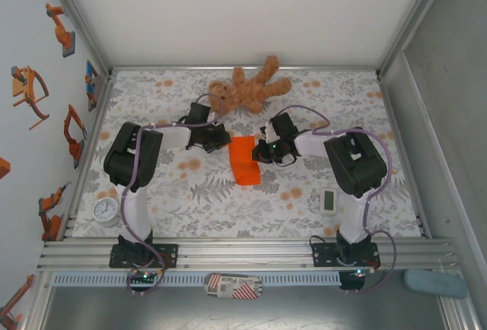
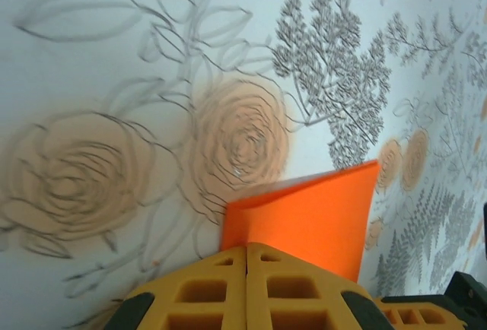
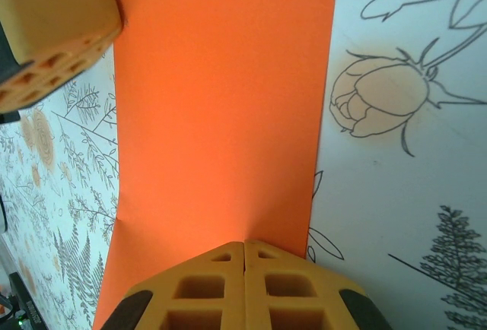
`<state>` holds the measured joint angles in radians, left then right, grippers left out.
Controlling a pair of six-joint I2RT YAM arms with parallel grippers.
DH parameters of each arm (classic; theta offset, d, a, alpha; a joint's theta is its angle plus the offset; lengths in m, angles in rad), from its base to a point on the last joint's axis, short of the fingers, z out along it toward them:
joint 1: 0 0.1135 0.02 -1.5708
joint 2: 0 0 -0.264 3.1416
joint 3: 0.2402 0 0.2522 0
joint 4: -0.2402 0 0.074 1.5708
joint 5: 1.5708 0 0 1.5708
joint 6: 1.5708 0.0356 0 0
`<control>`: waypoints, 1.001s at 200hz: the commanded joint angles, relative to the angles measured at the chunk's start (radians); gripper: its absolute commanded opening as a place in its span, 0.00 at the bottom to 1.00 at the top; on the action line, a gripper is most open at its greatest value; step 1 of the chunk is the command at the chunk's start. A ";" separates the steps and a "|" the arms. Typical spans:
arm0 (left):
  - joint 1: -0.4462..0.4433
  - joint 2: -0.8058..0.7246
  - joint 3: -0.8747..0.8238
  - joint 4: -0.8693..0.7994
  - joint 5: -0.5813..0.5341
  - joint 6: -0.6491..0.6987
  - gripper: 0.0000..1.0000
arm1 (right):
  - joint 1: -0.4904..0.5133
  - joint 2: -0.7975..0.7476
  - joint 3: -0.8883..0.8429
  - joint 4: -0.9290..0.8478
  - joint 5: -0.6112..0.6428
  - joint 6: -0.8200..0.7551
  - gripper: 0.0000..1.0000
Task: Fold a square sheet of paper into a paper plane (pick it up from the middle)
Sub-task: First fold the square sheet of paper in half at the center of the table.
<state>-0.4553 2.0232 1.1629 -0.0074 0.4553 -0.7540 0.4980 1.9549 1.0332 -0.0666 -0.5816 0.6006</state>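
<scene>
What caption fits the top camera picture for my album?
The left gripper and right gripper pinch the orange paper sheet between them, brown teddy bear lying behind on the flowery table.

Your two arms bend in toward the middle. Your left gripper [image 1: 223, 141] and right gripper [image 1: 260, 152] face each other, close together. Both have their fingers shut tight, each pinching the square sheet of paper [image 1: 245, 164].
</scene>
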 commanded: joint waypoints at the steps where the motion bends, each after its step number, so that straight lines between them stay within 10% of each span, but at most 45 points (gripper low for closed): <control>1: 0.032 0.040 0.046 -0.151 -0.117 0.071 0.08 | -0.019 0.107 -0.093 -0.246 0.264 -0.032 0.00; 200: -0.043 0.064 0.123 -0.064 -0.003 0.057 0.10 | -0.019 0.103 -0.097 -0.236 0.271 -0.028 0.00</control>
<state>-0.5072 2.0407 1.2396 -0.0460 0.4522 -0.6888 0.4980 1.9514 1.0286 -0.0620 -0.5758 0.6006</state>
